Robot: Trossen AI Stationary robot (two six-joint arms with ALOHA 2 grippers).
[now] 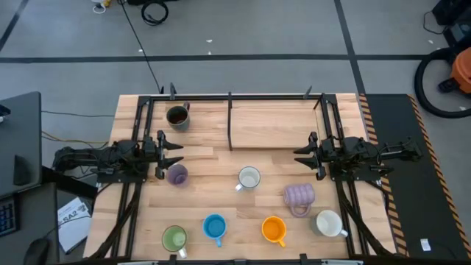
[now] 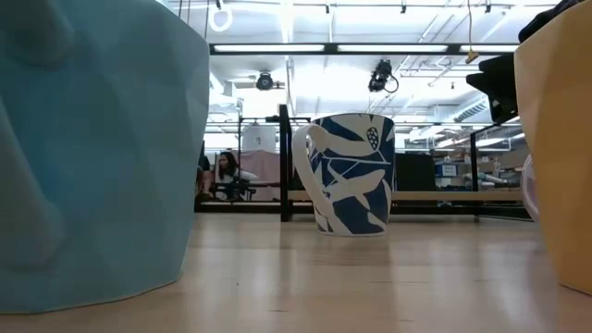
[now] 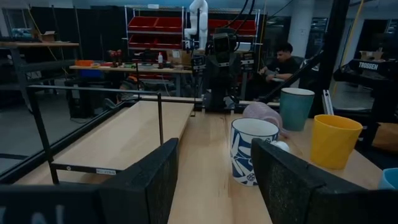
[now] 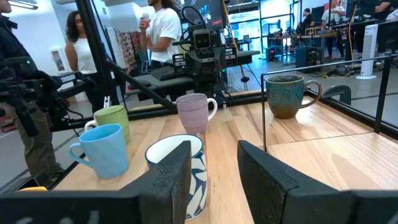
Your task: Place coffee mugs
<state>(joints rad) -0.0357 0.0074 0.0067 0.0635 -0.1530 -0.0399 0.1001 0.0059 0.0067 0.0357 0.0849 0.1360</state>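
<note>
Several coffee mugs stand upright on the wooden table. A dark mug (image 1: 177,116) is at the far left, a small lilac one (image 1: 176,174) just near-side of my left gripper (image 1: 179,153), and a white one with a blue leaf pattern (image 1: 249,178) in the middle. The ribbed lavender mug (image 1: 299,196) lies on its side; a white mug (image 1: 328,223), the orange (image 1: 273,229), blue (image 1: 214,227) and green (image 1: 174,238) mugs stand toward the near edge. My left gripper (image 3: 214,180) and my right gripper (image 4: 214,168) hover level and open at the table's sides, facing each other, with nothing between their fingers.
A raised wooden shelf (image 1: 276,121) with a black metal frame fills the far middle of the table. Black rails run along both sides. People sit and stand in the room beyond the table. Bare wood lies between the two grippers, far side of the patterned mug.
</note>
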